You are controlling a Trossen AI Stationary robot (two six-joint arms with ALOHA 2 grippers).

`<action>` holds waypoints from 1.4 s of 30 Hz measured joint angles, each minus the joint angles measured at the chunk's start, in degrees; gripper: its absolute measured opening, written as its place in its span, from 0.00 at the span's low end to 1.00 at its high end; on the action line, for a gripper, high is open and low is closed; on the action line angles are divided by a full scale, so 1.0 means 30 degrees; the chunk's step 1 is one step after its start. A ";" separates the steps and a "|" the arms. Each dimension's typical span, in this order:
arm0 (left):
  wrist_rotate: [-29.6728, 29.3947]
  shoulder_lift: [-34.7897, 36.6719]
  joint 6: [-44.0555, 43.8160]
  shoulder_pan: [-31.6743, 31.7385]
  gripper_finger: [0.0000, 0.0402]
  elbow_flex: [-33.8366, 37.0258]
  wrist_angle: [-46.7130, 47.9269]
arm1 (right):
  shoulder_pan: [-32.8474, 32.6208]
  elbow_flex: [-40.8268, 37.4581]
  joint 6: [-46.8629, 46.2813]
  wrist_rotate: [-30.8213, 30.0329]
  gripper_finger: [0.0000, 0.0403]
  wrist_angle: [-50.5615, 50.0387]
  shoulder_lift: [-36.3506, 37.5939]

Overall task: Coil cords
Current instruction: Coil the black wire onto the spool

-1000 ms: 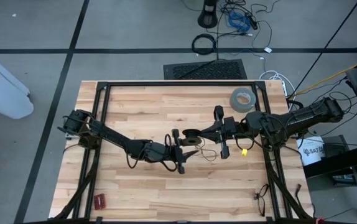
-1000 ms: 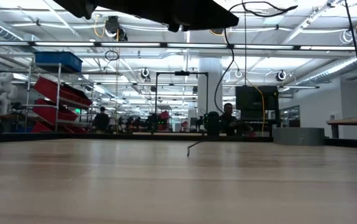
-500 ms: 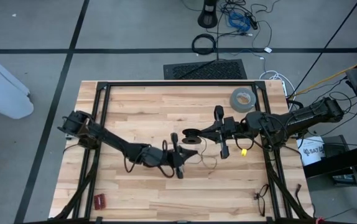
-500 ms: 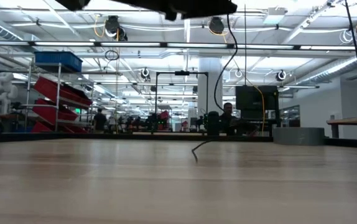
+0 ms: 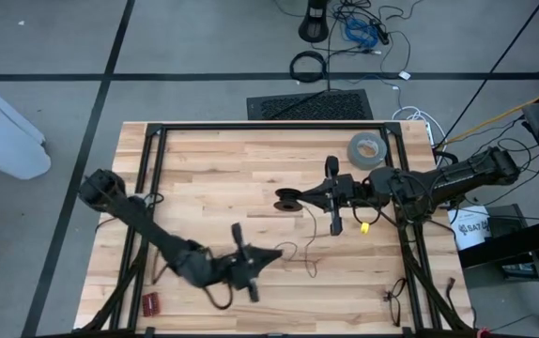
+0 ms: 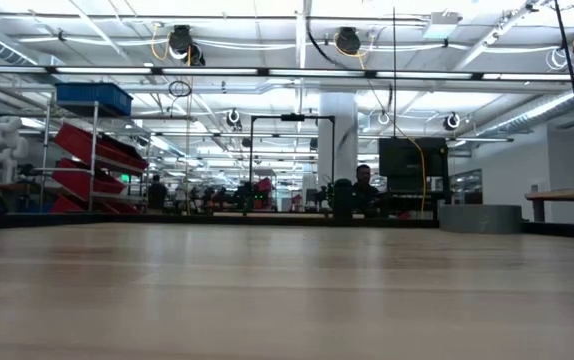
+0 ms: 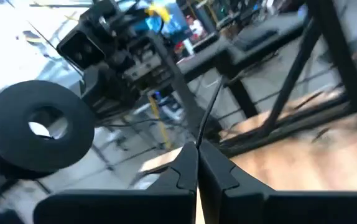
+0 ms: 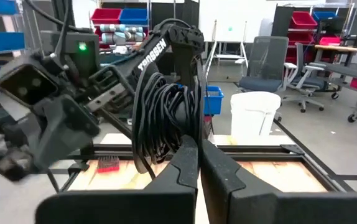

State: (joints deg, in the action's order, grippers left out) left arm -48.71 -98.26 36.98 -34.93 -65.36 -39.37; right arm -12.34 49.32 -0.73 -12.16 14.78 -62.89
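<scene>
- Winding the cord (image 5: 300, 253) is partly done: a black spool with cord wound on it is held at the tip of the right gripper (image 5: 300, 200), near the middle of the table (image 5: 204, 160), while a loose tail hangs in the air.
- Up close in the right wrist view, the cord (image 8: 166, 124) is many thin black loops wound on the spool held by the two pressed-together fingers (image 8: 185, 165). So the right gripper is holding the spool.
- That loose tail runs from the spool toward the left gripper (image 5: 274, 253), which sits closer to the near edge of the table.
- In the left wrist view, a thin black line (image 7: 208, 112) comes straight out from between the left fingers (image 7: 188, 171), and the fingers are squeezed together. I think the left gripper is pinching the free end of the cord.
- Some wavy cord hangs slack in the air between the two grippers, so it is not all wound up yet.
- What is left, I guess, is to bring that slack around the spool and add more loops.
- A grey tape roll (image 5: 366, 150) lies near the far right corner of the table, well apart from the cord.
- A small red thing (image 5: 149, 302) lies near the near left corner.
</scene>
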 joint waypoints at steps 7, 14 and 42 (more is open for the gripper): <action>-0.2815 0.1224 -0.5733 -0.2299 0.00 -0.0002 0.5127 | 0.0001 0.0000 0.0044 0.0000 0.00 0.0357 0.0410; -0.6322 0.1209 -0.9167 -0.4111 0.00 0.0005 0.8520 | -0.0280 0.0000 0.0157 0.0044 0.00 -0.0213 0.1607; -0.5427 0.1601 -1.4593 -0.0787 0.34 0.0034 0.9284 | -0.1048 0.0000 0.0916 -0.1618 0.00 -0.1557 0.2819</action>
State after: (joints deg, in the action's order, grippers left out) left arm -64.99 -93.45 -6.80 -37.29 -65.25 -11.51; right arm -15.49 49.32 2.02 -17.02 10.11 -54.44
